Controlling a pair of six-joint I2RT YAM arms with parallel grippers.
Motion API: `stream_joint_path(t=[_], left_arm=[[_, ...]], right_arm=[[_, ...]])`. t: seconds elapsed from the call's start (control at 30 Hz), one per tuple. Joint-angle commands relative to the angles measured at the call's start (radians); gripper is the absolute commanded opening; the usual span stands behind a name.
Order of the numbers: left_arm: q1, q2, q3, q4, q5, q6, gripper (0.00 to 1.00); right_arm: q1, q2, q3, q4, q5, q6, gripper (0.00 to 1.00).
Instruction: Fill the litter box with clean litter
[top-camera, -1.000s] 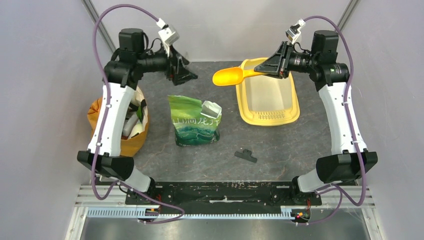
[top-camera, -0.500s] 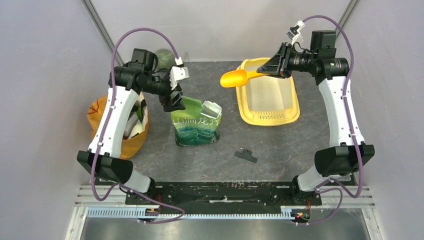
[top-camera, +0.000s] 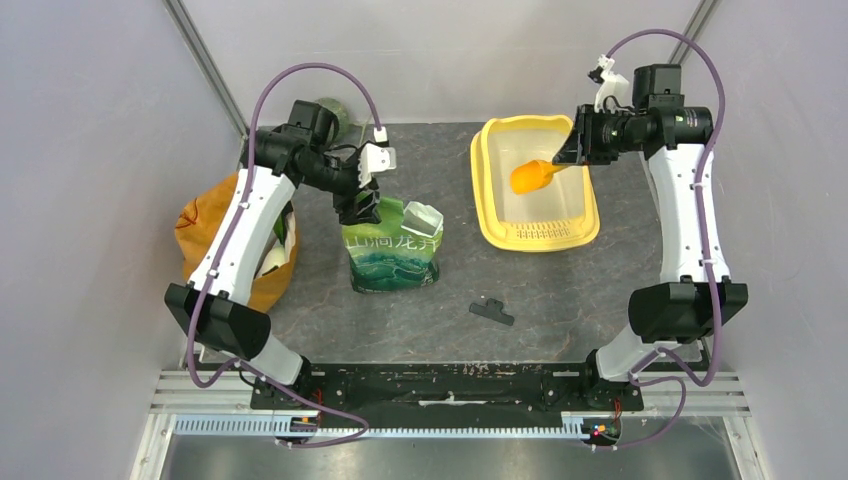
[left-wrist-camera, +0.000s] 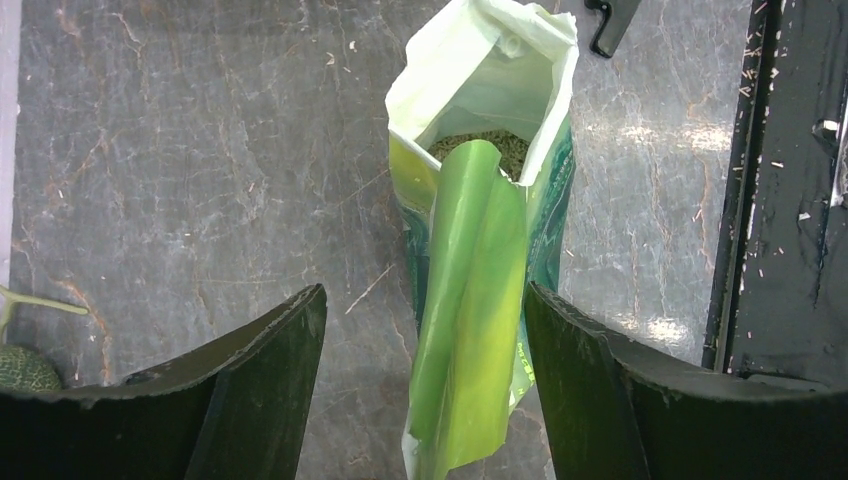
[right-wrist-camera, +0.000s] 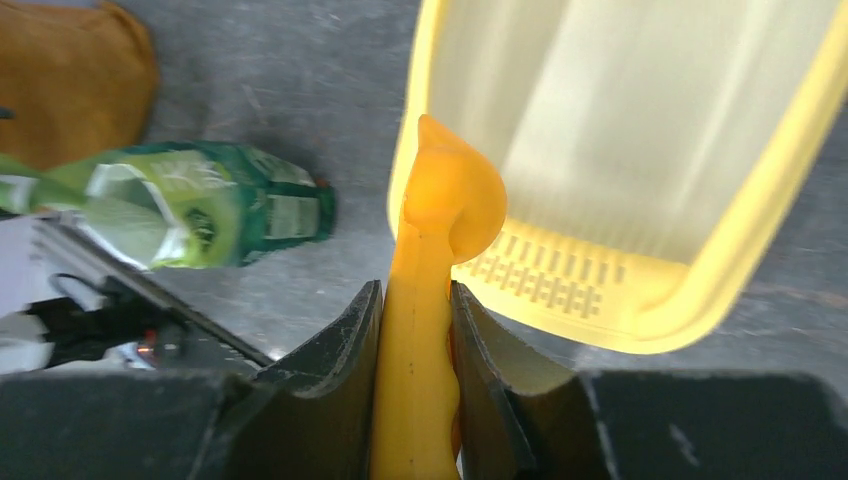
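The yellow litter box (top-camera: 482, 190) stands at the back right, and its pale basin (right-wrist-camera: 640, 110) looks bare above the slotted grille (right-wrist-camera: 545, 280). My right gripper (top-camera: 573, 158) is shut on the handle of an orange scoop (top-camera: 530, 176), whose bowl tips down over the basin. In the right wrist view the gripper (right-wrist-camera: 415, 292) pinches the scoop (right-wrist-camera: 447, 195) at the box's rim. A green pouch (top-camera: 390, 250) stands open mid-table, with clean litter (left-wrist-camera: 483, 143) showing in its mouth. My left gripper (top-camera: 362, 208) is open, and its jaws (left-wrist-camera: 425, 297) straddle the pouch's folded top flap (left-wrist-camera: 470, 300).
An orange-brown bag (top-camera: 215, 235) holding white items sits at the left under my left arm. A black clip (top-camera: 492, 311) lies on the table near the front. A green round fruit (top-camera: 335, 112) rests at the back left corner. Grey walls close in the sides.
My left arm came forward and down from the back until its jaws came over the pouch's top, narrowing slightly. My right arm pulled the scoop back from beside the box and tipped it over the basin.
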Motion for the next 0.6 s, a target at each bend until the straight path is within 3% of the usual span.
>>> stream_joint_path(t=[0.0, 0.13, 0.3, 0.57], left_arm=[[-0.014, -0.004, -0.025, 0.048, -0.011, 0.032, 0.79], [-0.019, -0.005, -0.023, 0.056, -0.016, 0.014, 0.79], [-0.023, -0.010, -0.036, 0.085, -0.042, 0.001, 0.82], [-0.040, -0.007, -0.044, 0.112, -0.043, -0.024, 0.77]], right_arm=[[0.003, 0.013, -0.038, 0.037, 0.177, -0.168, 0.00], [0.008, 0.069, -0.056, 0.107, 0.251, -0.255, 0.00], [0.019, 0.128, -0.058, 0.074, 0.260, -0.338, 0.00], [0.035, 0.102, -0.206, 0.034, 0.250, -0.385, 0.00]])
